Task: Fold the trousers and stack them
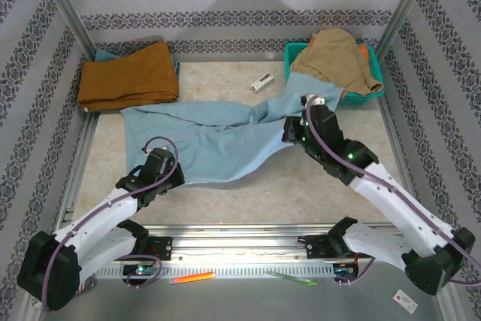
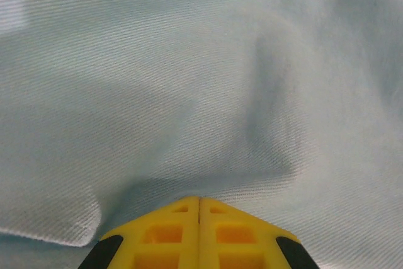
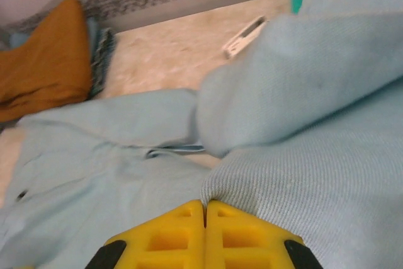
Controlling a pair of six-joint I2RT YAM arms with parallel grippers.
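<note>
The trousers (image 1: pixel 218 137) are lying spread across the middle of the table (image 1: pixel 248 201), one end reaching toward its far right corner. The left gripper (image 2: pixel 199 201), toward the near left corner, is pinching cloth with its fingers pressed together. The right gripper (image 3: pixel 204 205) is likewise clamping a raised fold. The left is staying low while the right, held high, swings its end quickly, with the cloth sagging between them.

On table (image 1: pixel 301 193), trousers (image 1: pixel 218 137) lie centre; folded garment (image 1: pixel 128 77) behind-left of them, basket (image 1: pixel 368 94) holding another garment (image 1: pixel 334 54) behind-right, small block (image 1: pixel 261 82) just behind.
</note>
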